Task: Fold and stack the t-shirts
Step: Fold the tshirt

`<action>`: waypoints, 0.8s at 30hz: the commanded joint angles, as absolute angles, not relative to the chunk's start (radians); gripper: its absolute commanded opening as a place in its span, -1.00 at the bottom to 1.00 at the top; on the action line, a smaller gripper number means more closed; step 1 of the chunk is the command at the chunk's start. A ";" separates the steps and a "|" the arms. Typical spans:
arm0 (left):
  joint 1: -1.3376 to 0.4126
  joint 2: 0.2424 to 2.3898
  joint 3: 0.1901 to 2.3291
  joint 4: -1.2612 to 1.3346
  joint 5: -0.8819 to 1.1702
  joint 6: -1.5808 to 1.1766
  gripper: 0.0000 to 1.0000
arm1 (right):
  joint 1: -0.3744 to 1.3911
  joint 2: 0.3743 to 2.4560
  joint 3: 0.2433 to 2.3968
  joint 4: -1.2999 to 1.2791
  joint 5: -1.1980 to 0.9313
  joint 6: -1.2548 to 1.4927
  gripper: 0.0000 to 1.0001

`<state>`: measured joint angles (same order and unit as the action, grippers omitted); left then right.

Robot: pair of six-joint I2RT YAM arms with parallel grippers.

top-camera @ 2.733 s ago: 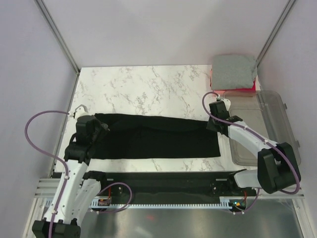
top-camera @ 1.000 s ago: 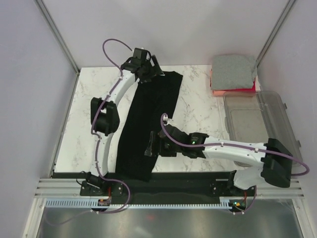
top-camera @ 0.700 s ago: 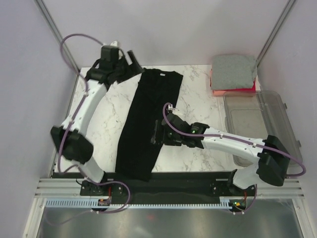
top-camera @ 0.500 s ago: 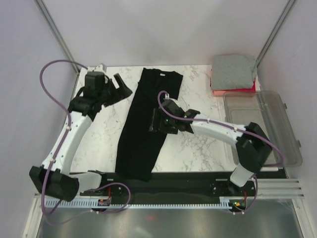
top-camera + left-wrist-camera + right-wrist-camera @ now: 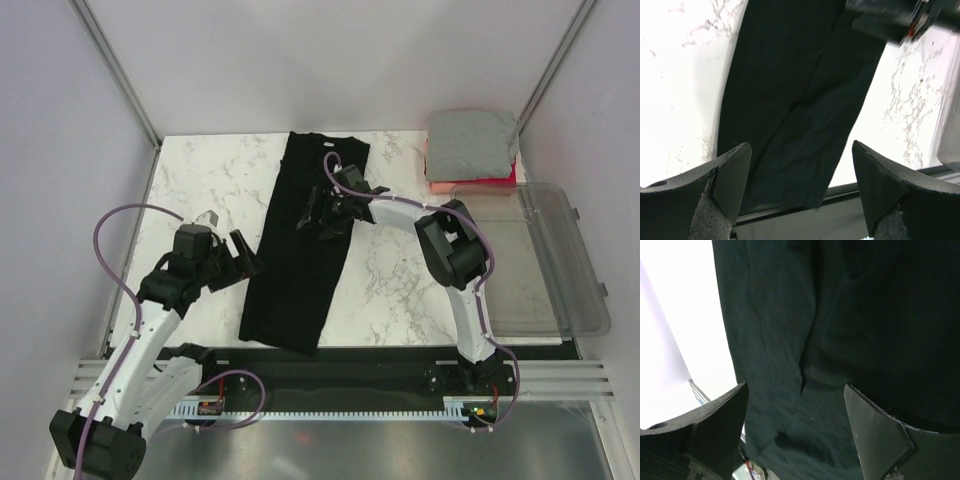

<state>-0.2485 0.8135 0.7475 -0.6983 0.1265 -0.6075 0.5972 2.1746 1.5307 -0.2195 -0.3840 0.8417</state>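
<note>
Lying as a long folded strip down the counter (image 5: pixel 200 190), black t-shirt (image 5: pixel 300 270) is free: left fingers (image 5: pixel 727 175) apart beside its edge, right fingers (image 5: pixel 872 422) apart above it. Risk: a single-layer pinch would unfold the strip.

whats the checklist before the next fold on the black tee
1. Black t-shirt lies as one long strip: ok.
2. Left gripper open, empty, beside the strip: ok.
3. Right gripper open, empty, over the strip: ok.
4. Cloth smooth: not ok, a wrinkle shows in the right wrist view.
5. Strip's near end fully on the table: cannot tell.
6. Grey t-shirt sits folded on the red-pink t-shirt: ok.
</note>
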 commanded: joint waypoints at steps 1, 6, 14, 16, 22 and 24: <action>-0.250 0.784 0.713 -0.681 0.170 -0.669 0.77 | 0.526 2.253 1.566 -0.297 -0.335 0.763 0.72; -0.252 0.753 0.692 -0.683 0.190 -0.673 0.73 | 0.436 2.286 1.618 -0.408 -0.281 0.699 0.74; -0.319 0.768 0.644 -0.701 0.152 -0.759 0.70 | 0.466 2.208 1.690 -0.399 -0.413 0.677 0.76; -0.345 0.788 0.631 -0.703 0.138 -0.787 0.68 | 0.466 2.152 1.697 -0.414 -0.413 0.658 0.78; -0.483 0.775 0.546 -0.683 0.089 -0.909 0.50 | 0.471 1.903 1.594 -0.515 -0.270 0.598 0.83; -0.528 0.773 0.512 -0.675 0.074 -0.934 0.42 | 0.483 1.768 1.461 -0.512 -0.212 0.598 0.83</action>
<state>-0.4839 0.7856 0.5457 -0.6991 0.1215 -0.8326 0.4740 1.9915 1.5562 -0.4721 -0.3206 0.6392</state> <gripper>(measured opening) 0.726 0.915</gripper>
